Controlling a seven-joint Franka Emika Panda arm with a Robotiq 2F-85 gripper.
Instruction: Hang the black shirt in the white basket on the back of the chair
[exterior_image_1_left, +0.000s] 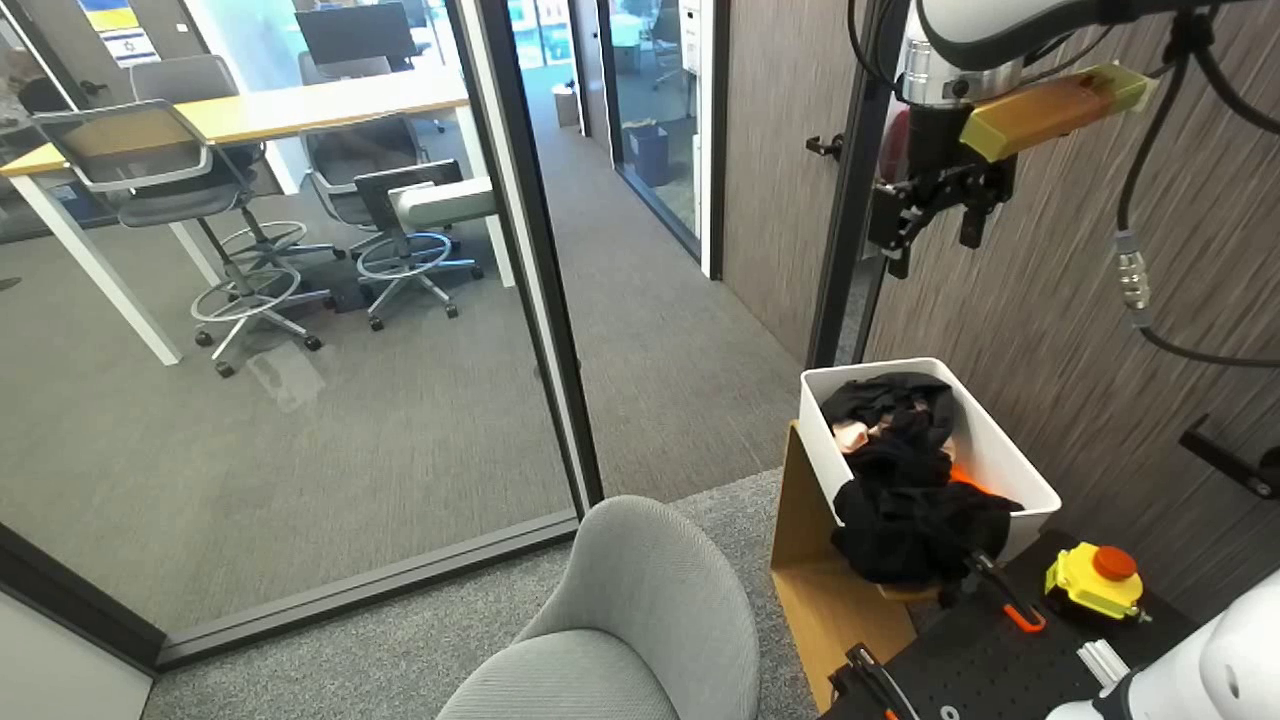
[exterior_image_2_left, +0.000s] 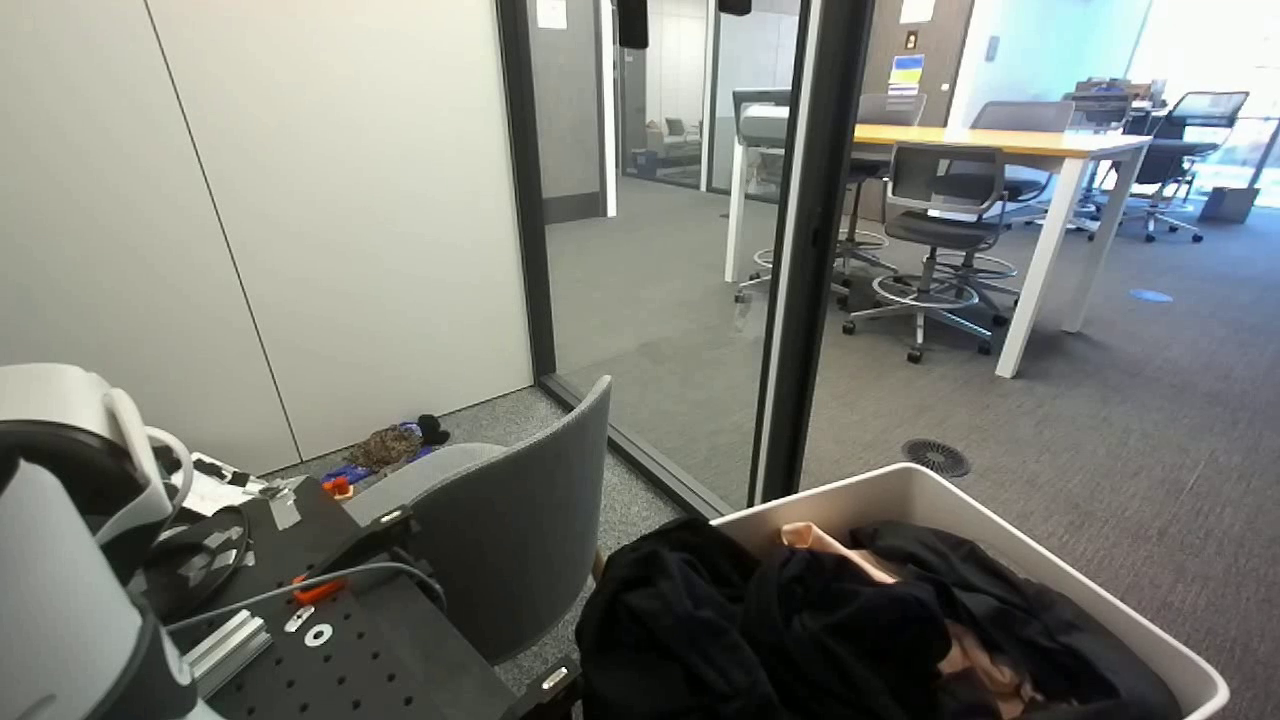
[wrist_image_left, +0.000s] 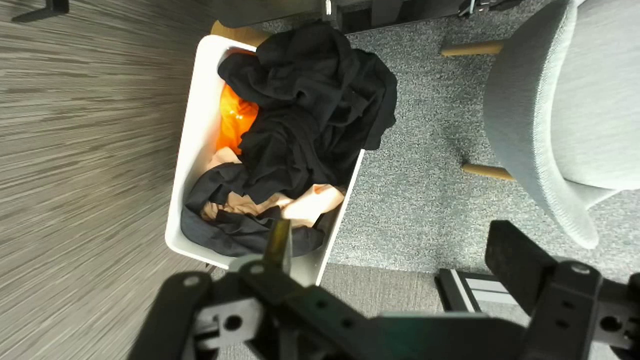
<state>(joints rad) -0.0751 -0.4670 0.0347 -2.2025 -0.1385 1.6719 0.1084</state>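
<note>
The black shirt (wrist_image_left: 310, 95) lies crumpled on top in the white basket (wrist_image_left: 186, 145) and hangs over its rim. The shirt also shows in both exterior views (exterior_image_1_left: 915, 525) (exterior_image_2_left: 690, 620). Under and beside it are another dark cloth (wrist_image_left: 225, 232), a peach cloth (wrist_image_left: 315, 202) and an orange piece (wrist_image_left: 235, 115). The grey chair (exterior_image_1_left: 665, 590) stands beside the basket; its back (wrist_image_left: 517, 110) is bare. My gripper (exterior_image_1_left: 935, 250) is open and empty, high above the basket. In the wrist view its fingers (wrist_image_left: 390, 235) are wide apart; fingertips show at the top of an exterior view (exterior_image_2_left: 684, 12).
A black perforated table (exterior_image_2_left: 360, 665) with clamps and a yellow emergency-stop box (exterior_image_1_left: 1095, 580) adjoins the basket. A glass wall with a dark frame (exterior_image_1_left: 545, 300) stands behind the chair. A wood-grain wall (exterior_image_1_left: 1060, 330) runs along the basket's far side.
</note>
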